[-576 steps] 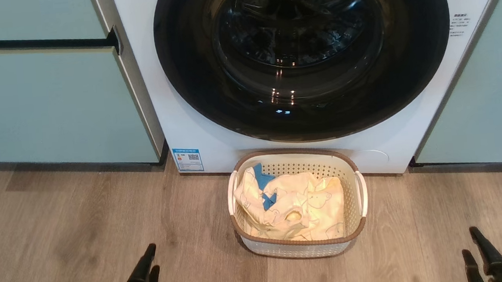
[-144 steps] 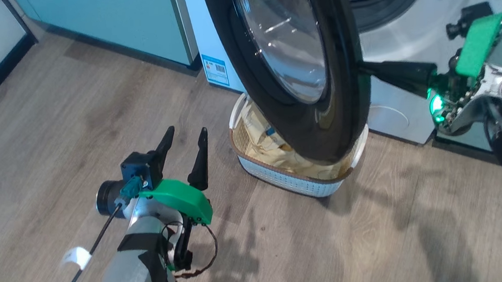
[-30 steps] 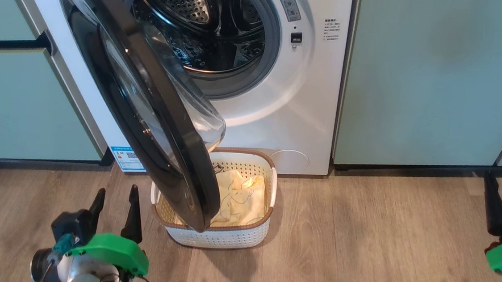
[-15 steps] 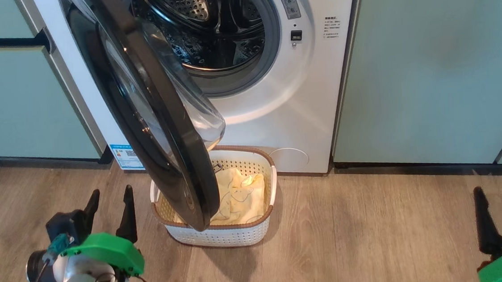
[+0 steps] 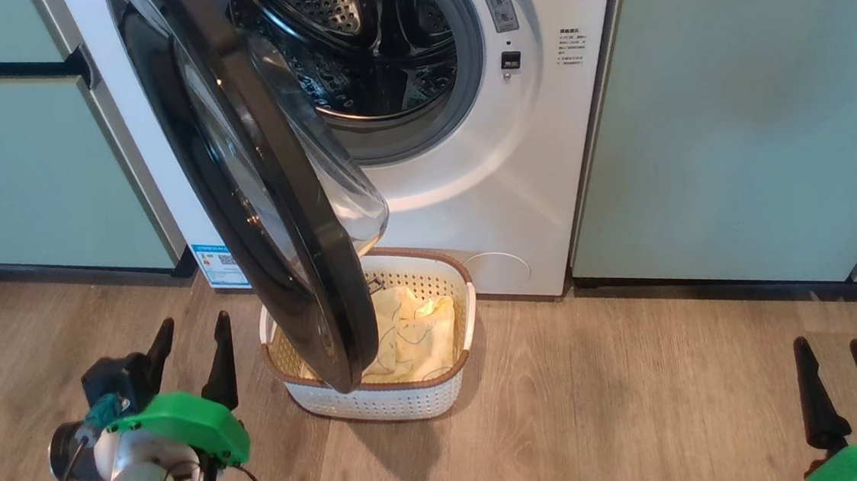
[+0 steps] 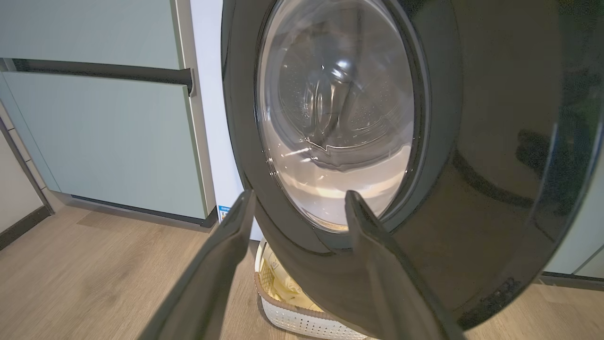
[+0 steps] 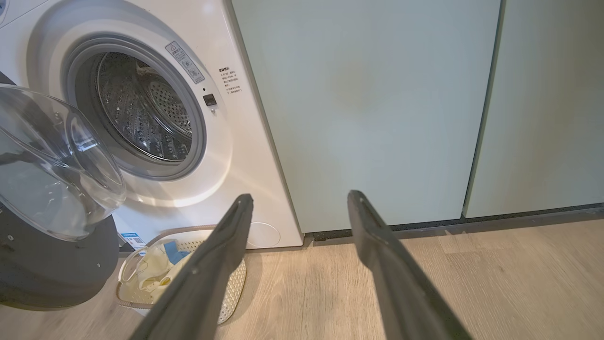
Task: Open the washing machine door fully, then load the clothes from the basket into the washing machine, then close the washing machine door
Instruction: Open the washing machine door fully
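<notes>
The white washing machine (image 5: 493, 189) stands between pale green cabinets, its steel drum (image 5: 359, 39) exposed. Its round black washing machine door (image 5: 265, 207) hangs partly open, swung out over the basket (image 5: 380, 401). The cream basket sits on the floor against the machine and holds pale yellow clothes (image 5: 413, 333). My left gripper (image 5: 193, 343) is open and empty at the lower left, left of the door's lower edge. In the left wrist view that gripper (image 6: 299, 198) points at the door's outer face (image 6: 495, 141). My right gripper (image 5: 827, 347) is open and empty at the lower right, well away from the basket (image 7: 233, 283).
Pale green cabinets (image 5: 739, 109) flank the machine on both sides. Wood floor (image 5: 602, 410) stretches between the basket and my right gripper. A dark plinth (image 5: 708, 291) runs under the cabinets.
My right gripper has risen slightly. The left gripper has risen a little. Door, basket and clothes stay as they were.
</notes>
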Controlling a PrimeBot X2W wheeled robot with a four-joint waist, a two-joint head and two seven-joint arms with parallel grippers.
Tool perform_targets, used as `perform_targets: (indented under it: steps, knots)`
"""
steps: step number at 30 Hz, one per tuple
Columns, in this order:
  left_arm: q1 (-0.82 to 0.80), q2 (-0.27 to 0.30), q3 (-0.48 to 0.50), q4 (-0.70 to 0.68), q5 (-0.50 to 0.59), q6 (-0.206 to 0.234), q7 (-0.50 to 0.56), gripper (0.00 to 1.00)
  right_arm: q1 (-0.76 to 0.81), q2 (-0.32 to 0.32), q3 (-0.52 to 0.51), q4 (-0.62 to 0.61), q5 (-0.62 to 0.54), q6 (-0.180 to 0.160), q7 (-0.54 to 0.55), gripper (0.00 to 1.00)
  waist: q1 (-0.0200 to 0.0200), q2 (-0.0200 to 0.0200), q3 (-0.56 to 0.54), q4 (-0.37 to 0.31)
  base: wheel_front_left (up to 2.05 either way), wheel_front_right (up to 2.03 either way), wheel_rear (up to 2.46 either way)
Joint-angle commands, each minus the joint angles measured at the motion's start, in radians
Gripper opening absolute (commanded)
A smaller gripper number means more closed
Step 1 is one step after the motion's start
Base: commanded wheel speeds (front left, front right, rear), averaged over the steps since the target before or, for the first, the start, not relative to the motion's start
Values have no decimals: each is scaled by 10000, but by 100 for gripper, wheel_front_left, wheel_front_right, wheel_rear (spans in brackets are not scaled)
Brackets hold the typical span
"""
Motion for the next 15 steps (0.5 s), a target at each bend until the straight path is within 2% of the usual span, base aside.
perform_targets:
  steps: [1,15]
  knots:
    - [-560,192,303,-262,94,-9,-65,100,-282,-115,104,-276,-127,4,-95,100,0,0,-6,-1,0,0,0]
    - [-575,151,284,-80,100,-25,-65,100,-248,42,19,-227,-211,4,-95,100,0,0,-63,6,0,0,0]
